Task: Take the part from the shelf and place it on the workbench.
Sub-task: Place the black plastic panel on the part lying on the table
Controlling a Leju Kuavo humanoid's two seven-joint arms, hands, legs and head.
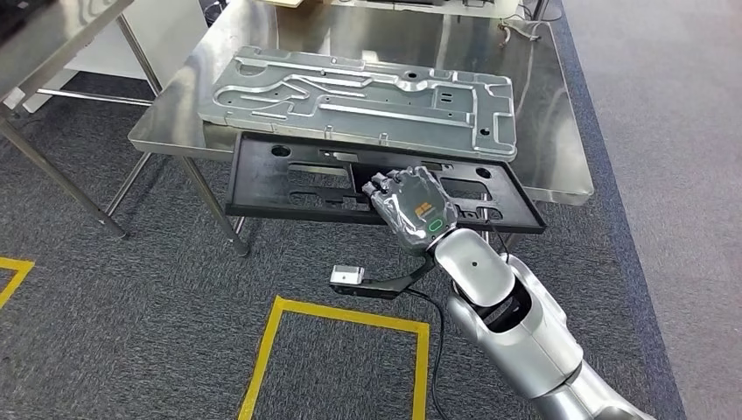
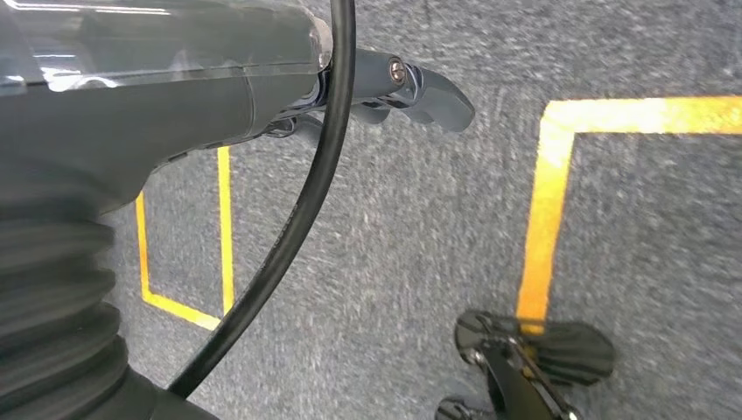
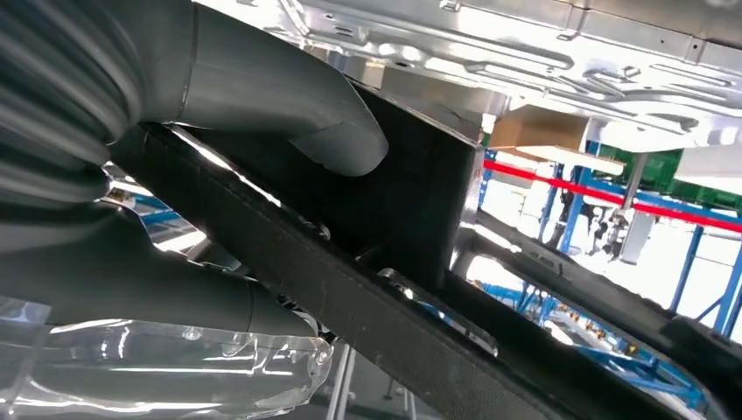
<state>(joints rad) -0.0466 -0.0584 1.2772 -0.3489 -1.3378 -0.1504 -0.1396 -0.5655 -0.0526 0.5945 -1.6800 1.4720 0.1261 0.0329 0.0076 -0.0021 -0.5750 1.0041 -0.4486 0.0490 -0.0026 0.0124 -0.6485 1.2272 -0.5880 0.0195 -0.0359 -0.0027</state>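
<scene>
Metal plate (image 1: 359, 101) on workbench (image 1: 560, 149); part (image 1: 289, 184) overhanging its near edge.

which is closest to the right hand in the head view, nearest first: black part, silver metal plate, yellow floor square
1. black part: held by the right hand, partly over the table's near edge.
2. silver metal plate: just beyond, lying on the steel table.
3. yellow floor square: on the carpet, down by the robot.

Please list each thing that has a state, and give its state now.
Black flat plastic part: held, partly over the table edge.
Silver stamped metal plate: lying flat on the table.
Steel workbench table: bearing the plate.
Right hand: gripping the black part.
Left hand: hanging over the carpet, empty.
</scene>
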